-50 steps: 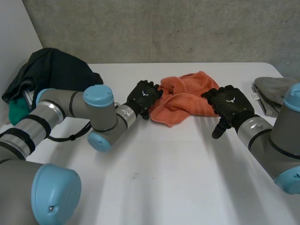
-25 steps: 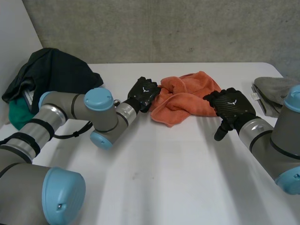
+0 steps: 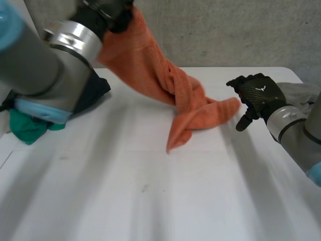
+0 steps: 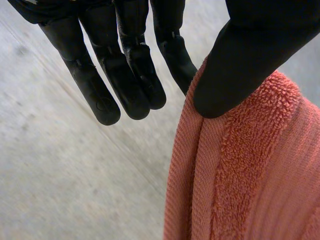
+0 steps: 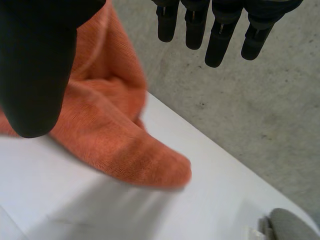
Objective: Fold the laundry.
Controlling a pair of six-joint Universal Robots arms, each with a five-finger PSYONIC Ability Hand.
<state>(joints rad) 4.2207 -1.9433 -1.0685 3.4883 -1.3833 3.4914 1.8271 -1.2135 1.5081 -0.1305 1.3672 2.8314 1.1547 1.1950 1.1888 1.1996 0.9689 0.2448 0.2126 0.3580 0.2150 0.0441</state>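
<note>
The orange towel (image 3: 150, 65) hangs from my left hand (image 3: 113, 7), which is raised high at the back left. Its lower end (image 3: 195, 118) still trails on the white table (image 3: 150, 196). In the left wrist view the thumb (image 4: 250, 55) presses the towel's hemmed edge (image 4: 240, 170) against the fingers (image 4: 125, 65), so the hand is shut on the towel. My right hand (image 3: 258, 93) hovers open just right of the towel's trailing end, not touching it. In the right wrist view that end of the towel (image 5: 110, 130) lies beyond the thumb (image 5: 40, 60), under spread fingers (image 5: 220, 30).
A pile of dark clothing (image 3: 95, 88) and a green cloth (image 3: 27, 125) lie at the table's left edge behind my left arm. A grey folded cloth (image 3: 303, 93) (image 5: 295, 225) sits at the far right. A concrete wall rises behind the table.
My left hand closed on the towel's edge and swung up and left, lifting most of the towel off the table. My right hand drifted slightly right and stayed open.
</note>
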